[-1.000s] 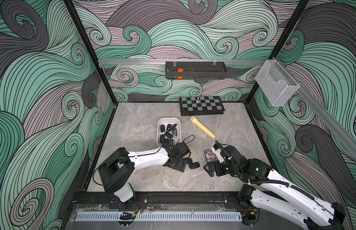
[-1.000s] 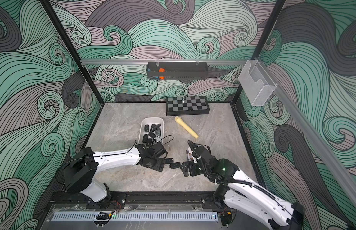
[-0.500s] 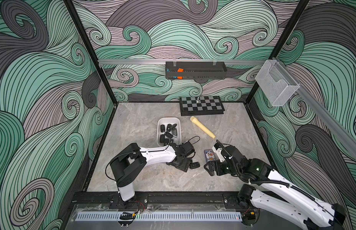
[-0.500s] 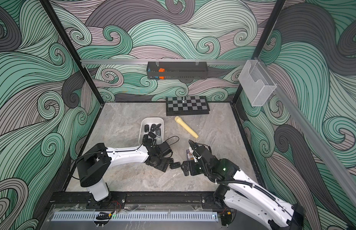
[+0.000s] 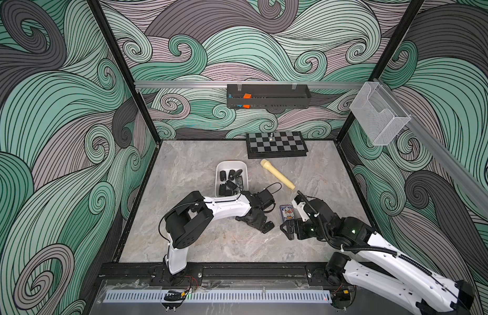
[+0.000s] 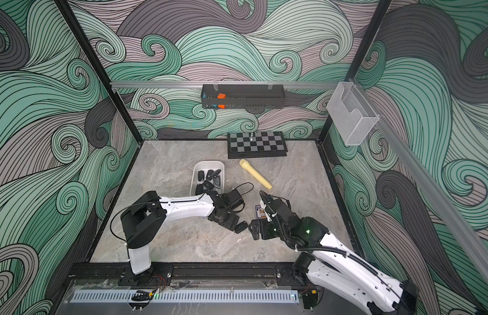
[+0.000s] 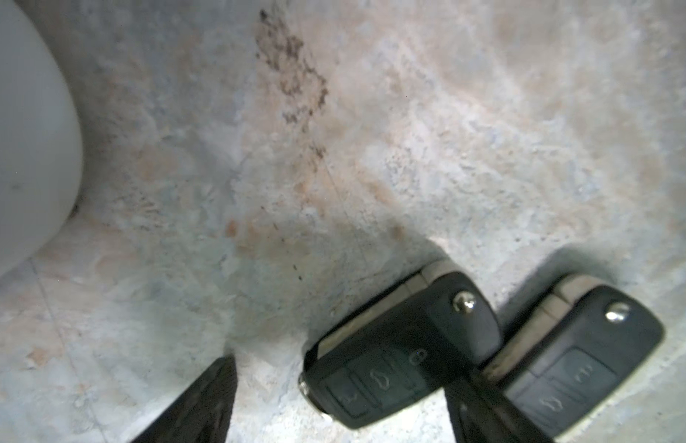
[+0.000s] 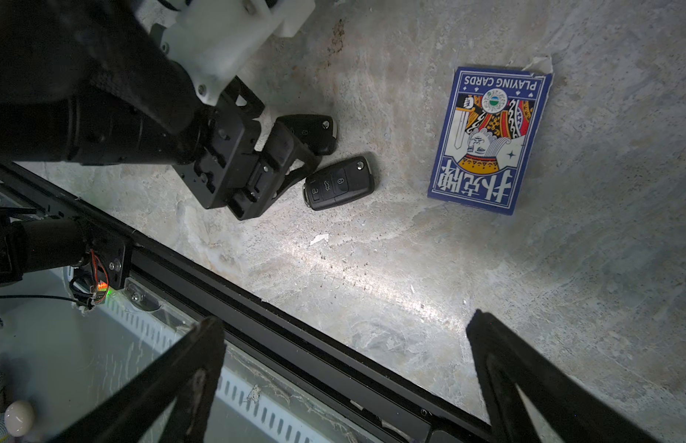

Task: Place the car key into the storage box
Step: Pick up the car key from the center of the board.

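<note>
Even overhead light, soft shadows, left wrist view blurred

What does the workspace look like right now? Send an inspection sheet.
Surface: grey marbled table.
Job's things: two car keys side by side on the table; storage box holds several more.
Clutter: playing-card box, cream flashlight, chessboard with one piece.
Grippers: left hand open, straddling one key; right hand open, empty.
Cables: black loop at left wrist; ribbed hose along right arm.
Surroundings: black tray and clear holder on wall rails.
</note>
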